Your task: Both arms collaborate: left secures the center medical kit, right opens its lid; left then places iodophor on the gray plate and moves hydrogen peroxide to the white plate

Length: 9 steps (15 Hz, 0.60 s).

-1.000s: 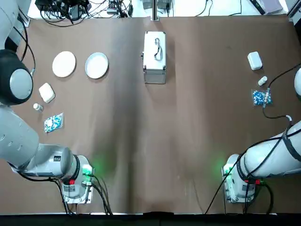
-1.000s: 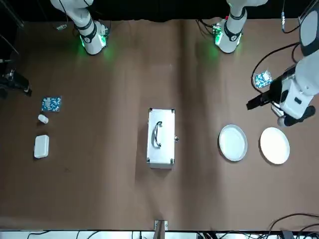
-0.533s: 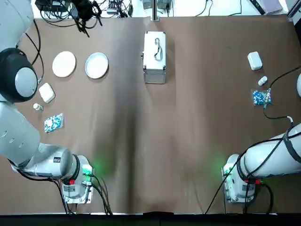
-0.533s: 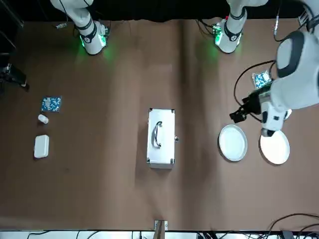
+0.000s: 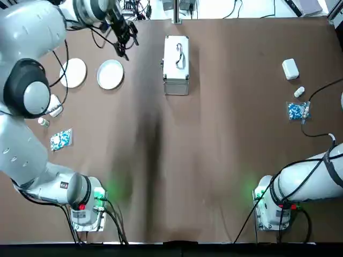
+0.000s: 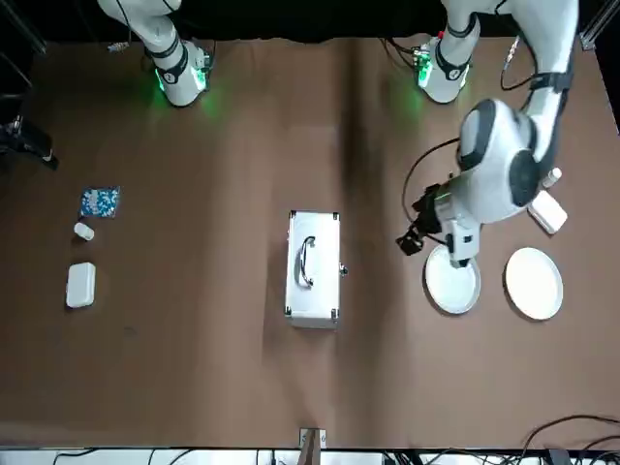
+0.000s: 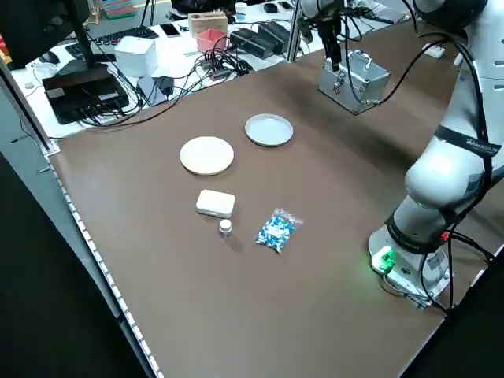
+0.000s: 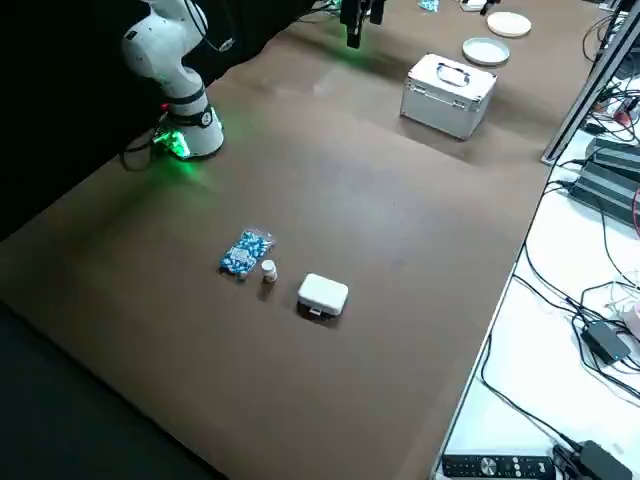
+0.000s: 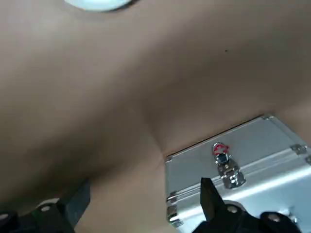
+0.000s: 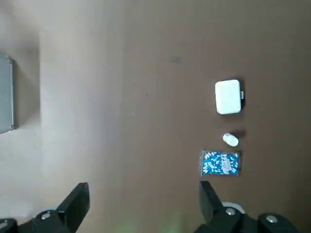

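Observation:
The silver medical kit (image 5: 176, 65) lies shut at the far middle of the table, handle up; its side latch (image 9: 222, 158) shows in the left wrist view. My left gripper (image 5: 125, 39) hangs open in the air between the kit and the gray plate (image 5: 110, 74), touching neither. From the front, the left gripper (image 6: 412, 238) is just behind that plate (image 6: 452, 281). The white plate (image 5: 73, 72) sits left of the gray one. High over the table's right side, my right gripper (image 10: 143, 191) is open and empty. The iodophor and the hydrogen peroxide are out of view.
On the near side of the plates lie a white box (image 6: 549, 211), a small white bottle (image 5: 43, 122) and a blue packet (image 5: 60, 139). The right side holds a matching white box (image 5: 290, 68), bottle (image 5: 299, 92) and packet (image 5: 297, 111). Cables crowd the far edge.
My left arm has swung from the table's left edge, over the plates, toward the kit. The kit, the plates and the right arm have not moved.

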Tool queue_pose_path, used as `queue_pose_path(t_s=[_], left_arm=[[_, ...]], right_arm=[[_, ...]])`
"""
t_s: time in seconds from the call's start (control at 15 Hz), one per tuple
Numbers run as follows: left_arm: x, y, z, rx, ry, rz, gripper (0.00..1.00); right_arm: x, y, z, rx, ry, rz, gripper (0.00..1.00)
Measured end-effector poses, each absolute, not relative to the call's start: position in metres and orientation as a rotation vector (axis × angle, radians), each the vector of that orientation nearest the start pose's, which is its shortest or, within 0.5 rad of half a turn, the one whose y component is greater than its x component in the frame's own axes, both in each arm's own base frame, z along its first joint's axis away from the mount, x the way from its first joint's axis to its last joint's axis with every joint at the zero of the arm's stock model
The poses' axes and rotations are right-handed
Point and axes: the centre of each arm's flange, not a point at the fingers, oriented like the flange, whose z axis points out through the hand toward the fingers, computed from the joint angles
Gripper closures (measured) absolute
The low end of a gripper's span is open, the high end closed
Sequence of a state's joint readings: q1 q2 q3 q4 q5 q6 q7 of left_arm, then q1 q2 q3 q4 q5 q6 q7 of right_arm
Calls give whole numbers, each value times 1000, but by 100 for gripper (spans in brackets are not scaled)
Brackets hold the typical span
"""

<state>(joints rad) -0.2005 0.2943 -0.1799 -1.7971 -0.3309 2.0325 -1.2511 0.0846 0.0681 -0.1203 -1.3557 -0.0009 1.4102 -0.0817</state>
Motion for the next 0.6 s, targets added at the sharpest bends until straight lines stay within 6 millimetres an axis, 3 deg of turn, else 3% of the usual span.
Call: queue_pose_path(t_s=[0.27, 0.6], left_arm=[[580, -270, 341, -2767, -1774, 486, 0], [605, -278, 293, -2565, -2048, 504, 0]], right_arm=[[557, -15, 673, -3149, -80, 19, 0], [556, -13, 675, -3148, -84, 14, 0]])
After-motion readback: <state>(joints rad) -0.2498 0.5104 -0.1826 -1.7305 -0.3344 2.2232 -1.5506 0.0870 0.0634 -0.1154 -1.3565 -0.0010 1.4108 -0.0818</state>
